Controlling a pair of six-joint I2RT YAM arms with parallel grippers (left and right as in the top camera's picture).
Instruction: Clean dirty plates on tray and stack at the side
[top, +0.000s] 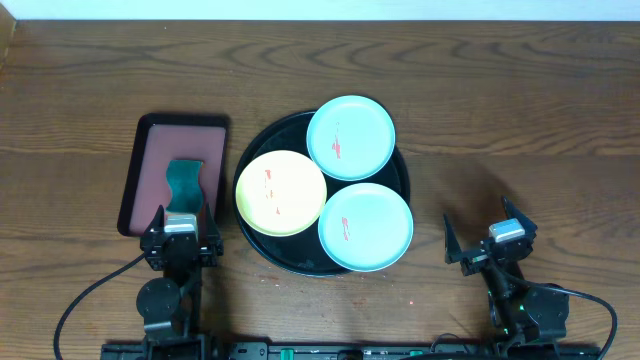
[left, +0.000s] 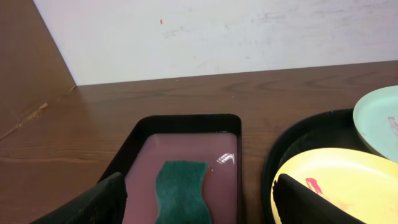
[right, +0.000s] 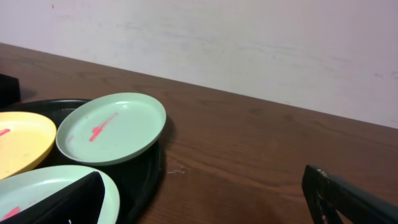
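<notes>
The round black tray holds three plates with red smears: a yellow plate at its left, an aqua plate at the back and an aqua plate at the front right. The left wrist view shows the tray, the yellow plate and the back aqua plate. The right wrist view shows the yellow plate, the back aqua plate and the front aqua plate. My left gripper is open and empty, left of the tray. My right gripper is open and empty, right of the tray.
A maroon rectangular tray lies left of the black tray with a green sponge in it; both show in the left wrist view, the maroon tray and the sponge. A white wall runs behind the wooden table.
</notes>
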